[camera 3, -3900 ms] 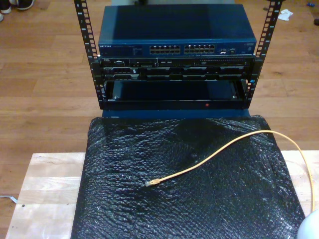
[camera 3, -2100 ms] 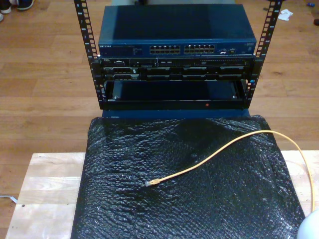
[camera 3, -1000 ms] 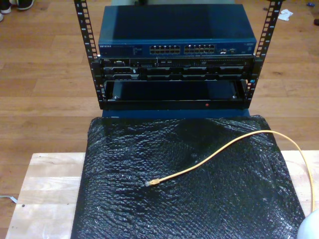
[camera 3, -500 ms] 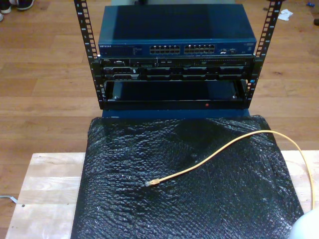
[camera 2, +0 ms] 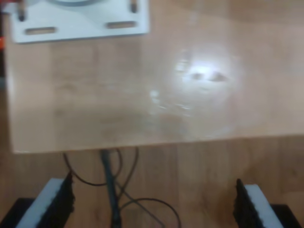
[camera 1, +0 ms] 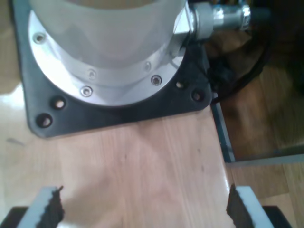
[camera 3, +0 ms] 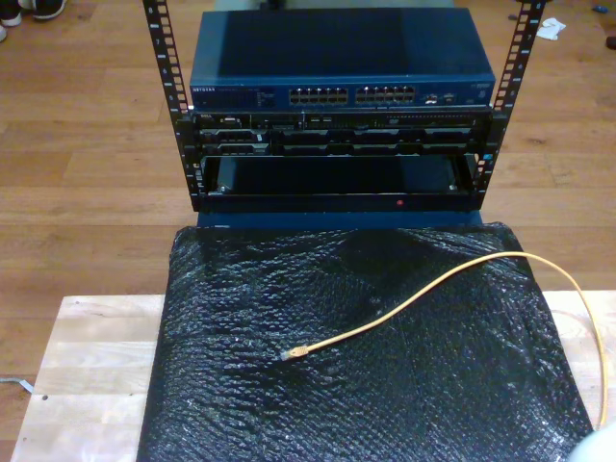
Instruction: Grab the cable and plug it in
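Cable loose on the black mat, both grippers wide apart over bare wood.

My first gripper [camera 1: 142, 209] hangs with jaws spread wide and nothing between them, above pale tabletop beside a round arm base on a black plate [camera 1: 114, 111]. My second gripper [camera 2: 152, 204] likewise stands wide and empty, over a wooden table edge with thin dark wires [camera 2: 118, 199] on the floor below. In the exterior view the cable [camera 3: 433, 289] lies untouched on the black bubble-wrap mat [camera 3: 241, 385], plug end [camera 3: 292, 354] near the mat's middle, running toward the exterior view's right and curving back to the near right edge. Beyond the mat stands the rack [camera 3: 337, 183] with the blue switch [camera 3: 342, 94] on top.
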`<state>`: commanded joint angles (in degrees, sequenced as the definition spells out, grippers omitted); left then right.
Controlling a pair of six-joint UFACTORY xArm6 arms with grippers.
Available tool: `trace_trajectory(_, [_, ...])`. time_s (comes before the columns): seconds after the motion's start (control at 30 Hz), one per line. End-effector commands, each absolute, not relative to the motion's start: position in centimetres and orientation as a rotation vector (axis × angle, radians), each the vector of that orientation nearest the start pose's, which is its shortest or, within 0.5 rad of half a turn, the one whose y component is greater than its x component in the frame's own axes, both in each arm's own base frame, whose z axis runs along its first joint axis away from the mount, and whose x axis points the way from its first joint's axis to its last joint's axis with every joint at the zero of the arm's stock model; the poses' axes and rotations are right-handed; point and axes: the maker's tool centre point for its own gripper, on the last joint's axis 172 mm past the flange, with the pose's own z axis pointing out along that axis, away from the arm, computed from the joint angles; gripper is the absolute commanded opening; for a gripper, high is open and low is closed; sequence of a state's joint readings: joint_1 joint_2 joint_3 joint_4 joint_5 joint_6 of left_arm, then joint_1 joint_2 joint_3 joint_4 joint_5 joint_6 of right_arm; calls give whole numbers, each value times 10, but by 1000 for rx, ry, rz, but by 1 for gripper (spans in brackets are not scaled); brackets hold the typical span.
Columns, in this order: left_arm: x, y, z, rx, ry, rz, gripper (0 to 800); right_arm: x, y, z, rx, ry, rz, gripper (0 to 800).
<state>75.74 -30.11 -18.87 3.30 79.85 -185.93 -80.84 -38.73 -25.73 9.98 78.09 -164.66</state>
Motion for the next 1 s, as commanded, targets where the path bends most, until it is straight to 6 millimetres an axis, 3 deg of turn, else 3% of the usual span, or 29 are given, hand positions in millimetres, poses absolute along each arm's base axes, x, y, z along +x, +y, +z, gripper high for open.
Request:
trace_trajectory(0.47, [85, 141, 155, -2352, 2694, -497, 800, 171, -234, 220, -2363, -1718, -354, 798])
trace_trajectory(0.7, [113, 116, 171, -2417, 2698, -517, 800, 222, -214, 250, -2316, -1608, -576, 796])
trace_trajectory(1.0, [133, 95, 174, -2446, 2690, -555, 800, 243, -199, 268, -2268, -1586, -655, 793])
